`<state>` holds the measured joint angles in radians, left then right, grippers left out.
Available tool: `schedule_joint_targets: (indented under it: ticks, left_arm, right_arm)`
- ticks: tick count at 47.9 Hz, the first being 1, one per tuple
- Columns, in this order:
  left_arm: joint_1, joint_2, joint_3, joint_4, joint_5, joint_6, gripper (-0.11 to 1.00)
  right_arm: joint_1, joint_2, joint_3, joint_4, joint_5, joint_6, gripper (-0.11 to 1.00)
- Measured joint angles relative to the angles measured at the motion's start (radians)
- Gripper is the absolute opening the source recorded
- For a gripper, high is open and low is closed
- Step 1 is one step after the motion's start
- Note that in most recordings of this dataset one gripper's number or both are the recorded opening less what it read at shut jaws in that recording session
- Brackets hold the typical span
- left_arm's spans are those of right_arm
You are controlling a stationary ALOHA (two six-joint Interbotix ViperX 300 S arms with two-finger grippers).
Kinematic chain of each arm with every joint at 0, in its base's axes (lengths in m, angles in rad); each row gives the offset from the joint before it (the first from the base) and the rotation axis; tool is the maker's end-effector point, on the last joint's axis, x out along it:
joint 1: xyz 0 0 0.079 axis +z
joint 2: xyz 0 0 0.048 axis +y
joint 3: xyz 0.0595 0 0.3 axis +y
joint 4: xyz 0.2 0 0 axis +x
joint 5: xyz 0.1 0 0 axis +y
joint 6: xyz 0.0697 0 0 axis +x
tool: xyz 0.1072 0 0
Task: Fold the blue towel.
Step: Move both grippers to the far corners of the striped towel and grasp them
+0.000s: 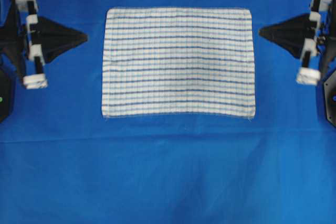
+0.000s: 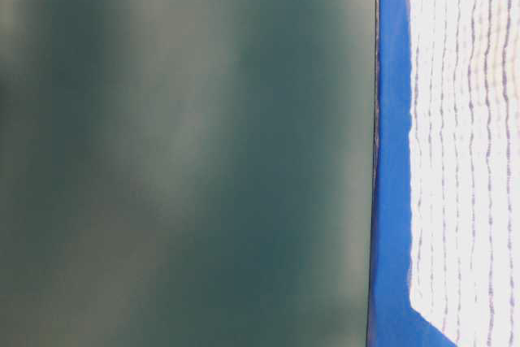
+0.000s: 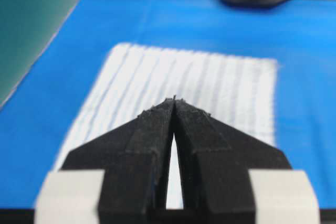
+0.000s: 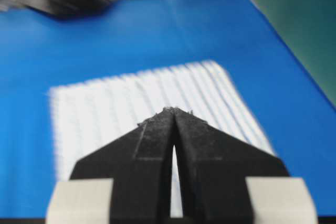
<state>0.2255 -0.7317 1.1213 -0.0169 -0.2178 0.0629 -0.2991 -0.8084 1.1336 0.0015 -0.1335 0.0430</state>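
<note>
The blue towel (image 1: 178, 61), white with thin dark-blue and light-blue stripes, lies spread flat in the middle of the overhead view. It also shows in the table-level view (image 2: 463, 160), the left wrist view (image 3: 210, 87) and the right wrist view (image 4: 131, 98). My left gripper (image 1: 85, 37) hovers left of the towel's left edge, apart from it, shut with nothing between its fingertips (image 3: 174, 99). On the other side my right gripper (image 1: 260, 31) points at the towel's right edge, also apart from it, shut and empty (image 4: 174, 109).
A large plain blue sheet (image 1: 168, 171) covers the table under the towel. A dark green wall (image 2: 187, 152) fills most of the table-level view. Black arm bases (image 1: 4, 93) (image 1: 331, 95) stand at the left and right edges.
</note>
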Motion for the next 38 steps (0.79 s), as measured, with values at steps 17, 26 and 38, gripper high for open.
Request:
schedule_joint_targets:
  ticks: [17, 26, 38]
  left_arm:
    - [0.158, 0.183, -0.023, 0.0, -0.005, -0.002, 0.65]
    - [0.255, 0.373, -0.031, 0.0, -0.094, 0.009, 0.84]
    - [0.321, 0.618, -0.064, 0.0, -0.225, 0.012, 0.84]
  right_arm:
    - [-0.21, 0.202, -0.02, 0.0, 0.032, 0.008, 0.34]
    - [-0.302, 0.387, -0.06, 0.0, 0.034, 0.003, 0.61]
    - [-0.347, 0.614, -0.107, -0.011, -0.003, -0.002, 0.58]
